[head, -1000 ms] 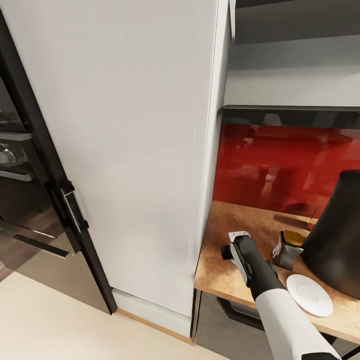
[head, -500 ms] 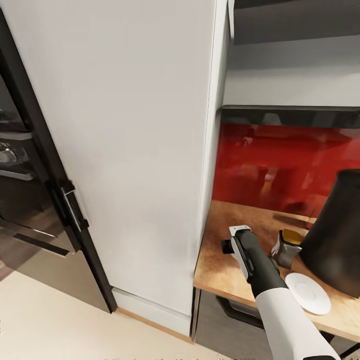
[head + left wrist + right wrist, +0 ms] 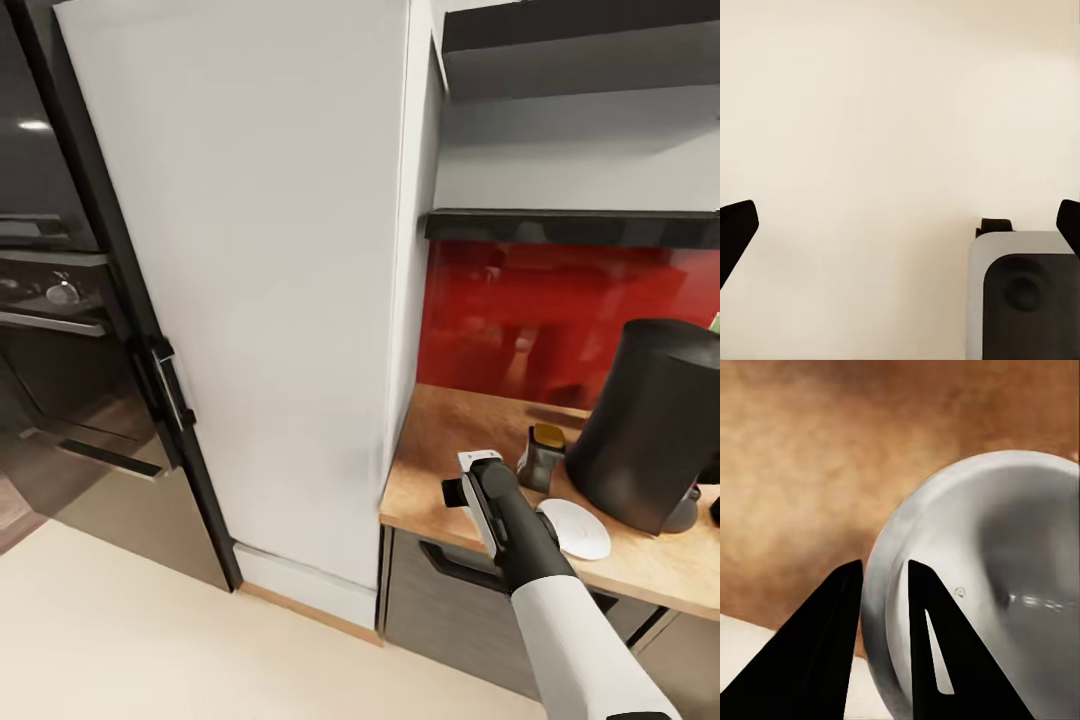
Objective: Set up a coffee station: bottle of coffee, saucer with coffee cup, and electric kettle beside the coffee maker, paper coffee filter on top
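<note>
The saucer (image 3: pixel 578 530) is a small white plate on the kitchen countertop (image 3: pixel 450 450), just in front of the tall black coffee maker (image 3: pixel 650 430). My right arm (image 3: pixel 505 520) reaches to the saucer's near edge. In the right wrist view, the right gripper (image 3: pixel 885 564) is nearly closed, with the saucer (image 3: pixel 990 585) rim in the narrow gap between its fingers. The bottle of coffee (image 3: pixel 545 455), brown with a golden cap, stands on the counter beside the coffee maker. The black kitchen shelf (image 3: pixel 570 228) runs above the red backsplash. My left gripper (image 3: pixel 904 217) is open over cream floor.
A tall white cabinet (image 3: pixel 270 300) stands against the counter's left end. Further left is a black built-in oven (image 3: pixel 60 340). Grey cabinet fronts (image 3: pixel 450 600) sit under the worktop. A second black shelf (image 3: pixel 580 25) hangs higher up. Cream floor (image 3: pixel 150 640) lies open in front.
The whole head view has shifted, so the camera moved: the counter, jar, saucer and coffee maker sit further left and higher, and more of the coffee maker shows. The right arm stays at the saucer.
</note>
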Controlling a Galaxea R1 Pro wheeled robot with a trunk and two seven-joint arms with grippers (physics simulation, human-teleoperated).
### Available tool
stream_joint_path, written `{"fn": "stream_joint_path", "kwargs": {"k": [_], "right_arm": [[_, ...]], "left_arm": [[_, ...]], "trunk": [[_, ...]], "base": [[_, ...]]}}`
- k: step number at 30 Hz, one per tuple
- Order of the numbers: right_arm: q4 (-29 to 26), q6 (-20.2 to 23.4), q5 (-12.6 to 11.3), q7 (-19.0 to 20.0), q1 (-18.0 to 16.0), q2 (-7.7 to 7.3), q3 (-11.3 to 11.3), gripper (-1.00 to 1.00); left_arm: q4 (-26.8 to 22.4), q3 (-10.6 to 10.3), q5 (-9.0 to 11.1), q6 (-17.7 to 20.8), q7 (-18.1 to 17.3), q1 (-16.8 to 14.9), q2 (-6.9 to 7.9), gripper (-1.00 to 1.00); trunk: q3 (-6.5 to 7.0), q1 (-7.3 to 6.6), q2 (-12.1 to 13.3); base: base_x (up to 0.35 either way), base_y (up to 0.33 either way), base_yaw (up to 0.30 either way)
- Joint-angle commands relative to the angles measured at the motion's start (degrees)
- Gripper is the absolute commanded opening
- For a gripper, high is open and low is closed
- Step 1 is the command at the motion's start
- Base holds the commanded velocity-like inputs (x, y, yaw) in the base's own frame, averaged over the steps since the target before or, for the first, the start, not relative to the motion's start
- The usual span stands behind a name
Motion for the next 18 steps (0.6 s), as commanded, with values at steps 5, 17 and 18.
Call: {"fn": "stream_joint_path", "kwargs": {"k": [5,17,18], "right_arm": [[0.0,0.3,0.2,0.0,-0.1,0.00,0.1,-1.00],[-0.1,0.3,0.2,0.0,-0.1,0.00,0.1,-1.00],[-0.1,0.3,0.2,0.0,-0.1,0.00,0.1,-1.00]], "left_arm": [[0.0,-0.5,0.4,-0.1,0.3,0.0,0.02,1.00],[0.0,-0.5,0.4,-0.1,0.3,0.0,-0.05,1.00],[0.0,-0.5,0.4,-0.1,0.3,0.0,-0.05,1.00]], "trunk": [[-0.13,0.00,-0.1],[-0.04,0.00,-0.1],[0.00,0.00,-0.1]], "base": [[-0.179,0.000,-0.185],[-0.007,0.000,-0.288],[0.000,0.000,-0.278]]}}
